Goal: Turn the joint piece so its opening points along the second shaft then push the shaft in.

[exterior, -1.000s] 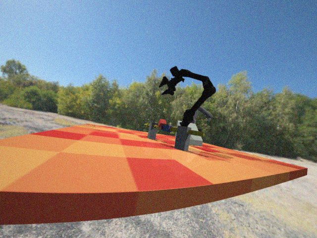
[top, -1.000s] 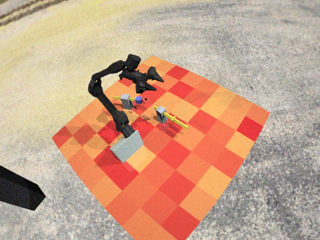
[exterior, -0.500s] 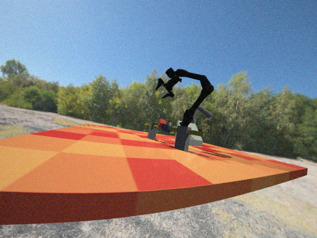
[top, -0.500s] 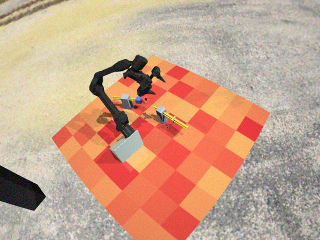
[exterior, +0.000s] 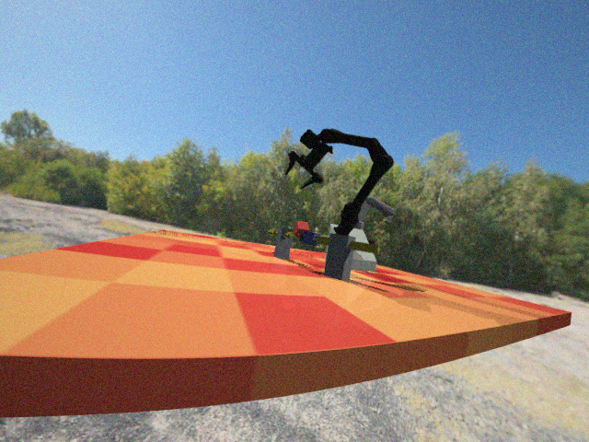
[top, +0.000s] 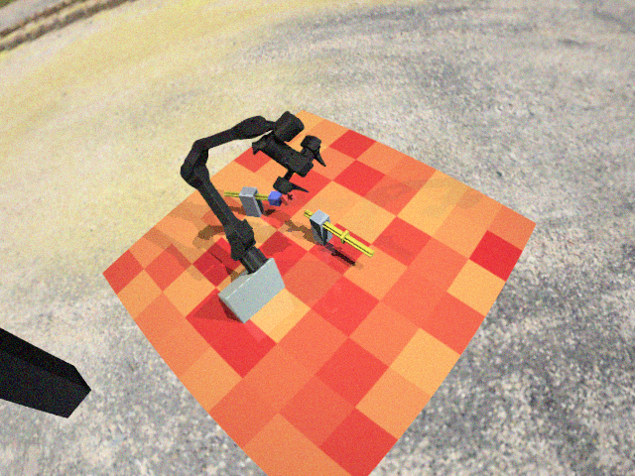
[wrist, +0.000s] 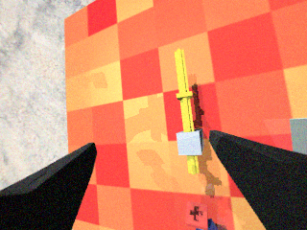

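My gripper (top: 316, 178) (exterior: 294, 180) (wrist: 153, 141) is open and empty, in the air above the two shafts. The first yellow shaft (top: 231, 193) (exterior: 365, 247) runs through a grey block (top: 251, 202) (exterior: 337, 257) and ends in a blue hinge part (top: 275, 197) (exterior: 310, 238). The red square joint piece (top: 290, 195) (exterior: 300, 228) (wrist: 191, 218) is on it, tilted upward; its dark cross-shaped opening faces the wrist camera. The second yellow shaft (top: 358, 247) (wrist: 180, 72) has a collar (top: 344, 236) (wrist: 184, 96) and passes through the second block (top: 320, 233) (exterior: 282, 247) (wrist: 189, 143). Its near end is apart from the joint piece.
The arm's pale base block (top: 253, 295) stands on the checkered orange and red table top (top: 348, 369) (exterior: 180, 319). A black beam (top: 41, 376) enters at the lower left of the top view. Both grey blocks stand upright under the arm's reach.
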{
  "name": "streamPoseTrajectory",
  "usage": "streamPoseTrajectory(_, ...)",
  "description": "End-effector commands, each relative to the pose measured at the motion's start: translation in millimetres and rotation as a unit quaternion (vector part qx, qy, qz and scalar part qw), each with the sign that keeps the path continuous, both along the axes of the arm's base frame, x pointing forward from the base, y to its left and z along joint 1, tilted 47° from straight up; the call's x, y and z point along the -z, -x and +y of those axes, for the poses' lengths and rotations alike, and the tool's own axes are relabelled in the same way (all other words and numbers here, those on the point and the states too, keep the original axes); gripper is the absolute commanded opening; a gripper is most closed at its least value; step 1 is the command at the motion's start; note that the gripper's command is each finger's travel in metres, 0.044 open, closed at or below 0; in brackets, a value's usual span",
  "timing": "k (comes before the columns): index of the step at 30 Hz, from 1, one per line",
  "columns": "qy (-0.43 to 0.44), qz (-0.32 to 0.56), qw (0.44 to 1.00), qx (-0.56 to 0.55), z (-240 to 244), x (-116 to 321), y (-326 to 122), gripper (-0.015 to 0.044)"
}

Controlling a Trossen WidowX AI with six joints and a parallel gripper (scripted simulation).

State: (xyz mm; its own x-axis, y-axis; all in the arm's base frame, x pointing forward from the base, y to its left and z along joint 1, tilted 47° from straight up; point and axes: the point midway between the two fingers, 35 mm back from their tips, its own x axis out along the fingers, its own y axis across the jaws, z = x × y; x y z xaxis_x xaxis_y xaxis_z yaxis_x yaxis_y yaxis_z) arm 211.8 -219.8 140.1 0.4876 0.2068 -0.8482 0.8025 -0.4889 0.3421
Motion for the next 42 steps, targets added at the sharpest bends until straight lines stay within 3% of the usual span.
streamPoseTrajectory(1, 0.009, -0.011, 0.998, -0.064, 9, 1, -5, 0.044)
streamPoseTrajectory(20, 0.053, -0.091, 0.924, -0.368, 57, 6, -25, 0.044)
streamPoseTrajectory(42, 0.089, -0.238, 0.724, -0.642, 113, 6, -39, 0.044)
